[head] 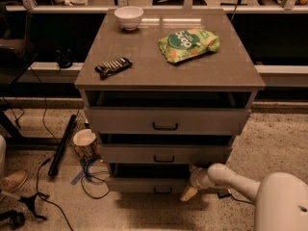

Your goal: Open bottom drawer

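Observation:
The bottom drawer (144, 184) is the lowest of three in the grey-brown cabinet (168, 66), with a small dark bracket handle (162, 190) at its centre. Its front stands a little forward of the cabinet, with a dark gap above it. My gripper (189, 192) reaches in from the lower right on a white arm (231, 179). It sits at the drawer's front, just right of the handle, with its pale tip pointing down towards the floor.
On the cabinet top lie a white bowl (128, 17), a green snack bag (187, 43) and a dark bar (113, 66). A paper cup (84, 141), a black rod (61, 146) and cables (91, 177) lie on the floor at the left.

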Available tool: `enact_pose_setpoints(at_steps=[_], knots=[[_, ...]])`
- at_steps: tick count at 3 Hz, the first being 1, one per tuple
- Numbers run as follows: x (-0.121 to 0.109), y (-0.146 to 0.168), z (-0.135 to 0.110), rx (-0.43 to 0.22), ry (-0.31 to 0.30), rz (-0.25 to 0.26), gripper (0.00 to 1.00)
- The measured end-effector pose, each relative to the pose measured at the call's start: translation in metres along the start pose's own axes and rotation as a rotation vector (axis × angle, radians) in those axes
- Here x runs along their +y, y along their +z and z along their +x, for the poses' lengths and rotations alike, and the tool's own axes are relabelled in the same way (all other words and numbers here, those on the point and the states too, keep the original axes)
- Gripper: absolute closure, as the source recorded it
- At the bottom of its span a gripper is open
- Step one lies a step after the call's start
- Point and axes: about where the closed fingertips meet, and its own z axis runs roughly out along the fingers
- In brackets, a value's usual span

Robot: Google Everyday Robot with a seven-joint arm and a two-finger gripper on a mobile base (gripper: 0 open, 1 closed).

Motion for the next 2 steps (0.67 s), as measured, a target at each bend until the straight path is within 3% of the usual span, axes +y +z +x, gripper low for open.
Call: enact_pose_setpoints(at_steps=[1, 2], knots=[[0.002, -0.017, -0.006, -0.043, 0.073, 0.051, 0.17], [0.004, -0.045, -0.012, -0.074, 0.122, 0.117, 0.41]])
